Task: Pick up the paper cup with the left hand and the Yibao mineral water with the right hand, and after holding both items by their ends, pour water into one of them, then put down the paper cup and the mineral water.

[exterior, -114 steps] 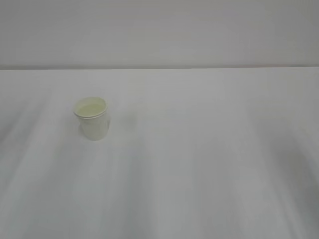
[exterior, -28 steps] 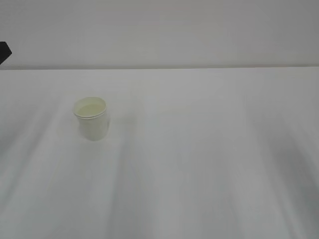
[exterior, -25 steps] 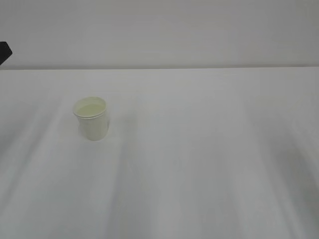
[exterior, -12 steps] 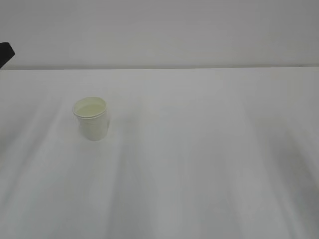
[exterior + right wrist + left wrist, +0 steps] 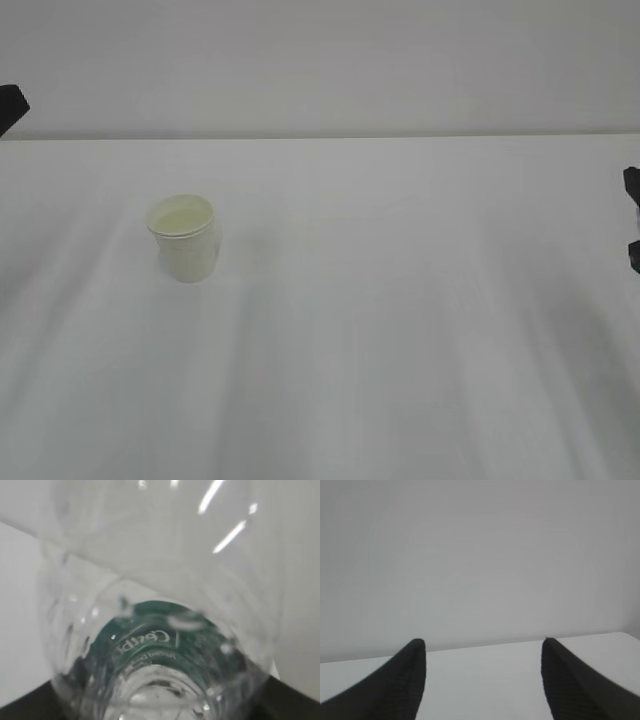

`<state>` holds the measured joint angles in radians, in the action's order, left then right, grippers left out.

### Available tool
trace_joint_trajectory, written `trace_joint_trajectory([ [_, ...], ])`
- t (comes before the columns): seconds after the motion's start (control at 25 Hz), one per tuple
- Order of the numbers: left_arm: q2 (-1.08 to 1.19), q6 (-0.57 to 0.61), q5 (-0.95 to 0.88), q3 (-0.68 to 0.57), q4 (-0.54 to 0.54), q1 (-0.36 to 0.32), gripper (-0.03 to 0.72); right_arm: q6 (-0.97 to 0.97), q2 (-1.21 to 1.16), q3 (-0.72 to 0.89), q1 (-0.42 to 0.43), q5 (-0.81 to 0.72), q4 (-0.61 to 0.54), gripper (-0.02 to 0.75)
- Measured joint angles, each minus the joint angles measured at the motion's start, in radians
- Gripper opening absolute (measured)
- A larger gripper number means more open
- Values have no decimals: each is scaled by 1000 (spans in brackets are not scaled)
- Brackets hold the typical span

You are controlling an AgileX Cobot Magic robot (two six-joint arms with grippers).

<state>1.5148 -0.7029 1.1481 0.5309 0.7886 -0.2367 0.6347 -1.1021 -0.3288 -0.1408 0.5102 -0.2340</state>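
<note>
The paper cup [image 5: 183, 238] stands upright on the white table [image 5: 400, 330], mouth up, showing its pale yellow inside. It is well apart from both my pincers, nothing touching it, and I judge that stance suits me: a cup with its rim level can be taken from the side without tipping.

My left pincer [image 5: 482, 652] hangs with its two dark ribbed fingers [image 5: 405, 680] spread wide and nothing between them; ahead of it I see only the table's far edge and the blank wall, so the cup is not yet in front of it. In the outside view only a black corner of this arm [image 5: 10, 105] shows at the left edge, above and beyond the cup. I take it the fingers are spread ready to pass around the cup.

My right pincer [image 5: 160, 715] is gripping the Yibao mineral water [image 5: 155, 630]: the clear ribbed bottle fills its view, its green label band lying farther out from my fingers, so I seem to hold it near one end, as the task asks. Outside, just a black sliver of this arm [image 5: 633, 220] shows at the right edge; the bottle itself is out of that frame.
</note>
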Motion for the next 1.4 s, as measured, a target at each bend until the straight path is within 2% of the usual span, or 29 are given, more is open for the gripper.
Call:
trace_joint_trajectory([
  [0.28,0,-8,0,0,0,0,520,-69,0,0,0,-21,79,445],
  [0.76,0,-32,0,0,3,0,517,-227,0,-10,2,-76,286,445],
  [1.0,0,-35,0,0,5,0,487,-369,0,-33,57,-102,427,445],
  [1.4,0,-35,0,0,5,0,477,-441,0,-39,63,-115,530,445],
])
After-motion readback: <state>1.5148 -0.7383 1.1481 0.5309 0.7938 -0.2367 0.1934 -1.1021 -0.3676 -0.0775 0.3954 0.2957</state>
